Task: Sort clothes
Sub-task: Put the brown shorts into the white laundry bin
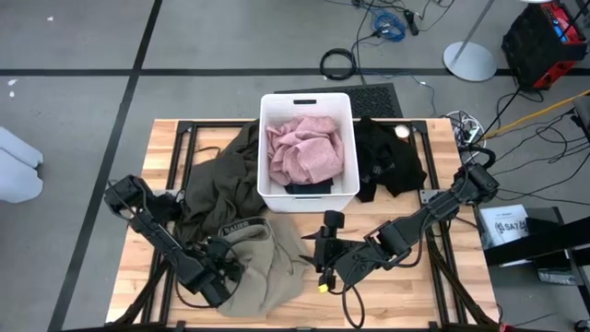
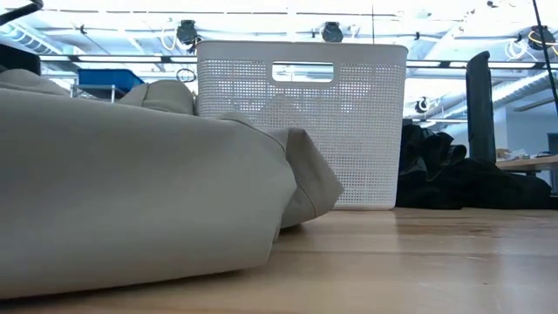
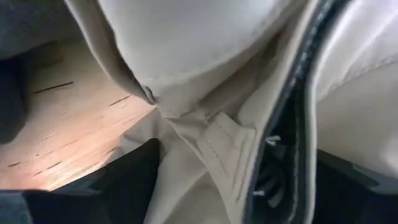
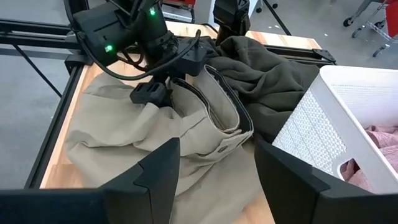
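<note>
A khaki tan garment [image 1: 267, 267] lies bunched on the table's near left; it fills the left of the low view [image 2: 131, 192]. My left gripper [image 1: 224, 269] is open over its left part, with cloth between the fingers [image 3: 239, 186]. My right gripper [image 1: 313, 251] is open and empty just right of the khaki garment, pointing at it [image 4: 217, 168]. A dark olive garment [image 1: 226, 175] lies left of the white bin [image 1: 350, 120]. A pale pink garment [image 1: 304, 148] lies in the bin on a dark one [image 1: 309, 187]. A black garment [image 1: 387, 161] lies right of the bin. My left gripper stands with its open fingers [image 3: 130, 180] on either side of a bunched fold of the khaki garment, next to the waistband [image 3: 217, 143]. The cloth fills the gap between them. The fingers come slanting down from the table's left. The garment rests on the table.
The white bin stands at the table's far middle, between the olive and black garments. Bare wood shows at the near right [image 1: 406, 286] and the near left [image 3: 68, 124]. The table's black frame rails [image 4: 37, 31] run along its edges. Cables and boxes lie on the floor around the table.
</note>
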You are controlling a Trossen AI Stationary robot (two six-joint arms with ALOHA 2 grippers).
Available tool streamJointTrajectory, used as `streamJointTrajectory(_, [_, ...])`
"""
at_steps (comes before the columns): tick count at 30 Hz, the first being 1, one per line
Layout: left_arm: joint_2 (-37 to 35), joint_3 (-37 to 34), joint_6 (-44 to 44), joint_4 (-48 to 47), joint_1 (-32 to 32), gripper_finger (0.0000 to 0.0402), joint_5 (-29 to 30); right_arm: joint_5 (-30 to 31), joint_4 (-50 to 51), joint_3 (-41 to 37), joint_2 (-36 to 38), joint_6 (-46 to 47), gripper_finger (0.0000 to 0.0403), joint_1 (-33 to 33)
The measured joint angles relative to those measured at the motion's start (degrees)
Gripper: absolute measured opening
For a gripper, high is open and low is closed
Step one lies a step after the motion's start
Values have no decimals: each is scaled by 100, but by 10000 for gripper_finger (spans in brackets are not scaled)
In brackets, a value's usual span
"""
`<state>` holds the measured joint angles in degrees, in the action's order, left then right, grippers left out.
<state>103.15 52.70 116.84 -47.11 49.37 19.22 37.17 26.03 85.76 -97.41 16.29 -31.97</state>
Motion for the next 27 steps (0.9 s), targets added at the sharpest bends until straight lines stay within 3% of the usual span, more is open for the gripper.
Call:
streamJointTrajectory(3, [-8,1,-103,4,26,343,0,-3,7,0,0,2,194,0])
streamJointTrajectory(8, [-20,1,-993,186,17,321,12,-1,13,0,-2,12,194,0])
streamJointTrajectory(13, [-13,17,-1548,324,17,236,104,1,18,0,-2,11,194,0])
streamJointTrajectory(20, [24,323,-1757,14,31,40,443,4,67,0,-2,13,194,0])
streamJointTrajectory(22, [23,455,-1884,-164,41,23,583,4,67,0,-2,13,194,0])
streamJointTrajectory(27, [9,1070,-2354,-724,73,25,1150,9,256,0,17,13,194,-4])
